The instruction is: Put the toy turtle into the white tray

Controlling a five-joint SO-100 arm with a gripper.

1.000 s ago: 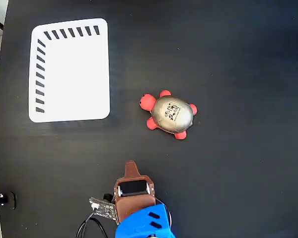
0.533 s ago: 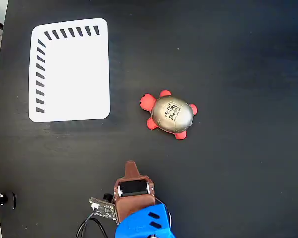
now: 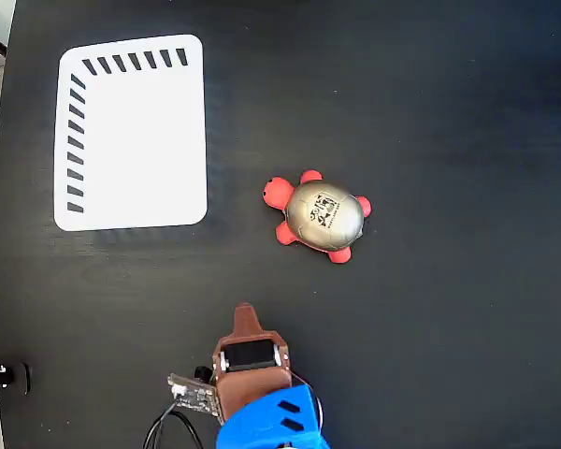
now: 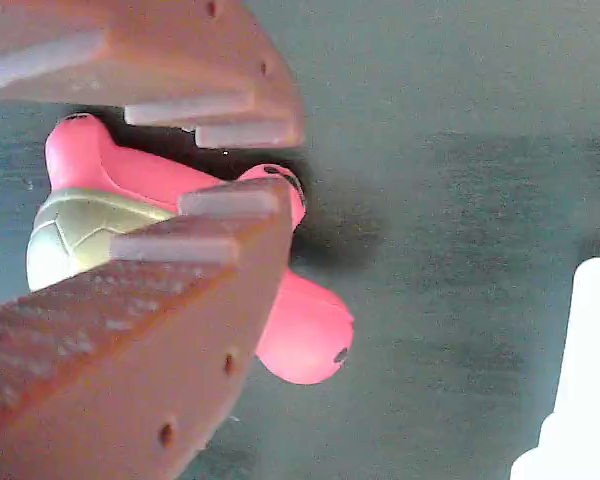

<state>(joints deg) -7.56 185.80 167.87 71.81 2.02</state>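
- Leftmost in the fixed view, the white tray [image 3: 131,136] lies flat on the black table [image 3: 449,112] with nothing in it; its slanted black slots run along its top and left edges. It sits well apart from the other things, so I judge it is simply waiting as the goal.
- Only a pale corner of that tray [image 4: 580,380] shows at the right edge of the wrist view, cut off by the frame, so its slots cannot be made out there.
- Next, near the bottom edge of the fixed view, the gripper [image 3: 246,313] points up the picture toward the middle of the table. The arm behind it is cut off by the frame, and from above the brown fingers merge into one narrow tip.
- From the wrist view the gripper [image 4: 245,165] has its two jaws a narrow gap apart, with nothing clamped between them; this looks like an approach not yet closed on anything.
- Further right, the toy turtle [image 3: 320,217] rests on the bare table, head toward the tray, clear of both tray and gripper. It is not yet lifted.
- At the wrist camera the turtle [image 4: 300,340] is largely hidden behind the lower finger; only part of the shell, the red head and two feet show, and the printed mark is out of sight.
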